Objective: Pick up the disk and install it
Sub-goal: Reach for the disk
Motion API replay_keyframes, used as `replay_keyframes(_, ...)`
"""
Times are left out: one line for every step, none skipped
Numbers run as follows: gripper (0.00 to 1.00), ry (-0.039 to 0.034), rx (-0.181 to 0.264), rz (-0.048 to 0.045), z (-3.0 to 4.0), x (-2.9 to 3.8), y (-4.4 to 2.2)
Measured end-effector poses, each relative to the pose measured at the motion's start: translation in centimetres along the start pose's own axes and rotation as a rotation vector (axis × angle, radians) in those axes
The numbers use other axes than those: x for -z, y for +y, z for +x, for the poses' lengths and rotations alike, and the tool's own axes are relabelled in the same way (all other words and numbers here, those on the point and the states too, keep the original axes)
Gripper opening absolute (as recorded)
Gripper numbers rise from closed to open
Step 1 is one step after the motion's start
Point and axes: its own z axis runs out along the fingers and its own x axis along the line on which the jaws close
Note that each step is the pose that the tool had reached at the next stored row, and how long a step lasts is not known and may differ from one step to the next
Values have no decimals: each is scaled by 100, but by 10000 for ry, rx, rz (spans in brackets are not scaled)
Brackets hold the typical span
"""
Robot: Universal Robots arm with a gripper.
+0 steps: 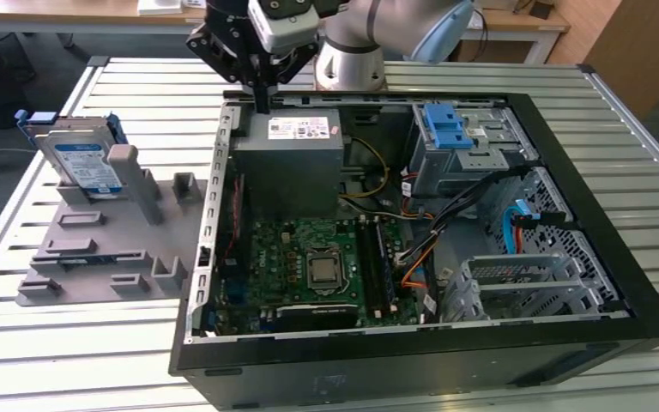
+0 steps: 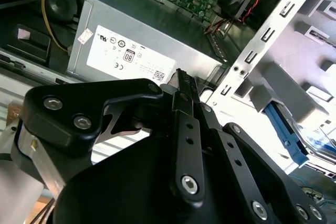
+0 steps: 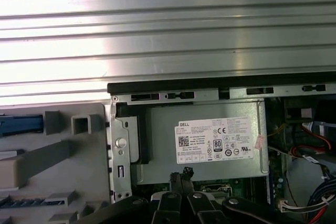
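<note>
Pincer: black two-fingered gripper (image 1: 263, 105). In both wrist views I read its fingers as pressed together, with nothing between them.
Position: it hung at the edge of the open black computer case (image 1: 421, 354) nearest the arm's base, just above the large grey power-supply box (image 1: 289, 167) with a white sticker.
Disk: flat silver hard drive (image 1: 83, 161) with a white-and-blue label and blue carrier frame. It stood upright in the grey moulded holder (image 1: 100, 249) at the exterior view's left, well apart from the gripper.
Step in hand: approach before the pick, as I judged it — disk ungrasped, nothing installed.
Next move calls for: in my judgement, fingers parted enough to take the drive's frame and lined up over its top edge — clear of the case wall.
</note>
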Motion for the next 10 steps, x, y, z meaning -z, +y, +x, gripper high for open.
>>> replay_keyframes(11,0,0,0,11,0,2)
replay_keyframes(11,0,0,1,23,0,3)
replay_keyframes(11,1,-1,1,38,0,5)
replay_keyframes(11,1,-1,2,51,-1,7)
replay_keyframes(11,0,-2,1,63,-2,9)
replay_keyframes(11,0,-2,1,73,-3,11)
replay_keyframes(11,1,-1,1,82,-3,12)
replay_keyframes(11,2,-1,2,89,-4,13)
replay_keyframes(11,2,-1,2,97,-5,14)
replay_keyframes(11,1,-1,1,106,-6,16)
